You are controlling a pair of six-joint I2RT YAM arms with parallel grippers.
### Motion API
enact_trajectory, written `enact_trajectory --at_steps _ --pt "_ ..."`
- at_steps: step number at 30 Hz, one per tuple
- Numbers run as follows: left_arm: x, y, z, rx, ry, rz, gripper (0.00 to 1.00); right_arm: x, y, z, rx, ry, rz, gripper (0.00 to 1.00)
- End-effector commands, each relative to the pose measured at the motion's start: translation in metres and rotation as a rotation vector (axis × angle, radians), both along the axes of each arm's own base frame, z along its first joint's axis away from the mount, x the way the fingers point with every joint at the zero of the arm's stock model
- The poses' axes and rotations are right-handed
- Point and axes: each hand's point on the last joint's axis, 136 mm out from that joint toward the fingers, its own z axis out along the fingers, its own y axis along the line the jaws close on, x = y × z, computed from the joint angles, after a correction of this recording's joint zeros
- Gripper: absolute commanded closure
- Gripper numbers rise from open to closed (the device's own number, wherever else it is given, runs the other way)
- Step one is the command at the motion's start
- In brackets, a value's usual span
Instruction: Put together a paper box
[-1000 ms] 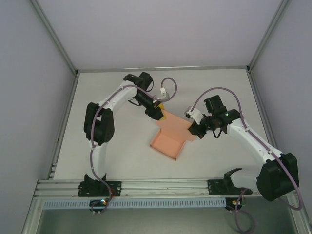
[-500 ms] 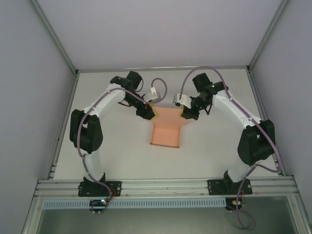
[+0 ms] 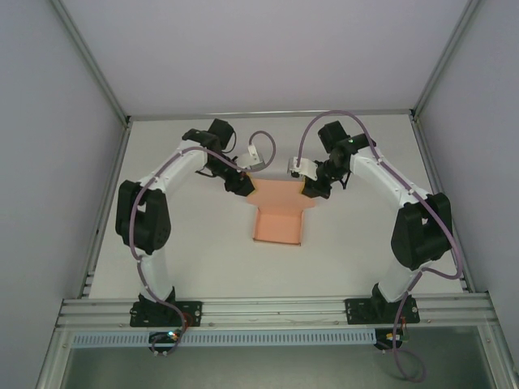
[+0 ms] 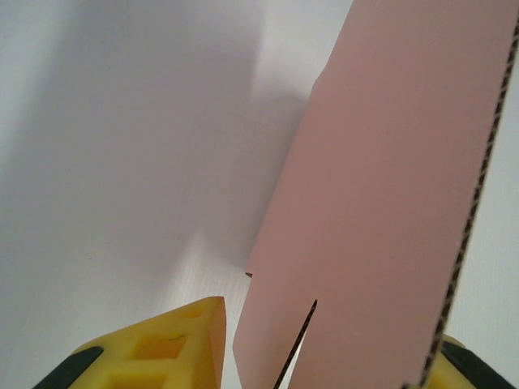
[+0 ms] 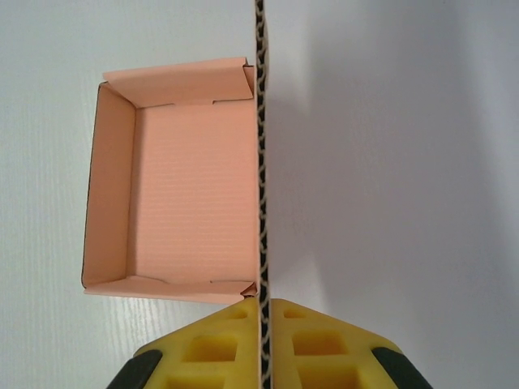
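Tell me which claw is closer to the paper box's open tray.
Right, slightly. The right claw clamps the raised flap with the tray corner right beside it; the left claw straddles the flap's other end.

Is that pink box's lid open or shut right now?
Open. The salmon-pink corrugated card box shows its empty inside, and its lid flap stands upright in the right gripper, jaws shut on it.
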Motion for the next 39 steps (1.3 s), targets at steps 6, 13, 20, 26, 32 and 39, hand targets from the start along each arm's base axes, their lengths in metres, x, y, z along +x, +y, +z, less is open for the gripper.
enact_trajectory --at_steps 6,13,20,26,32,39 --pt "-0.009 -0.004 -0.009 0.004 0.053 -0.015 0.8 0.002 0.0 0.003 0.021 -0.009 0.002 0.88" --pt "0.009 0.001 -0.021 0.063 -0.02 0.067 1.0 0.0 -0.014 -0.007 0.027 0.006 -0.087 0.59" --pt "0.007 -0.001 -0.013 0.05 -0.075 0.065 1.0 -0.002 -0.031 -0.018 0.0 0.037 -0.154 0.66" --pt "0.005 -0.005 -0.013 0.062 -0.095 0.064 1.0 0.003 -0.026 -0.023 0.017 0.076 -0.167 0.73" --pt "0.008 -0.007 -0.011 0.058 -0.117 0.085 1.0 -0.001 -0.022 -0.025 0.039 0.125 -0.162 0.81" --pt "0.014 -0.009 -0.001 0.022 -0.168 0.135 1.0 -0.001 -0.019 -0.03 0.05 0.168 -0.169 0.89"
